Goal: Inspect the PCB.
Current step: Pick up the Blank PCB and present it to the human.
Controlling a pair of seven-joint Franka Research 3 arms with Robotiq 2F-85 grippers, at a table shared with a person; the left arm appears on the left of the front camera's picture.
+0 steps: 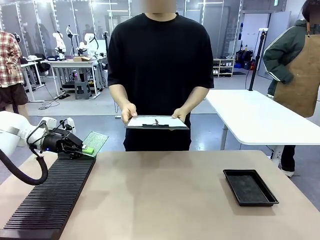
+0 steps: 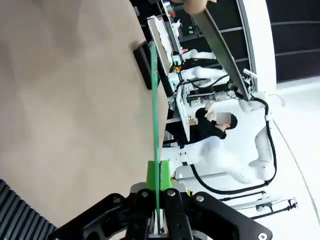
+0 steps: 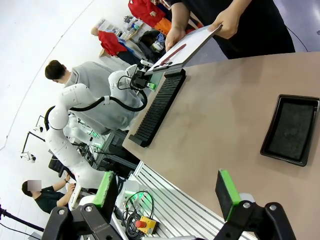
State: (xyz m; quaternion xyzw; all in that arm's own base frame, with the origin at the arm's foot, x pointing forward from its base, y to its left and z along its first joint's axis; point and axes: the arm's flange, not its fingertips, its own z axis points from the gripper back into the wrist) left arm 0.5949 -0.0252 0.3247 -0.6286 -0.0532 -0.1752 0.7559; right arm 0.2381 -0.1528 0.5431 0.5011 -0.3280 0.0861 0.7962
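At far left, the left gripper [image 1: 85, 149] clamps the thin bright-green PCB [image 1: 96, 141] over a black slotted rack [image 1: 55, 195]. The right gripper [image 3: 165, 187] has its fingers apart. A black shallow tray [image 1: 249, 187] sits near right.

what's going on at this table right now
The left gripper is shut on a thin bright green rectangular circuit board, holding it by one edge above the far end of a long black slotted rack. A person opposite holds a clipboard with white paper in both hands. The right gripper is open, holding nothing.
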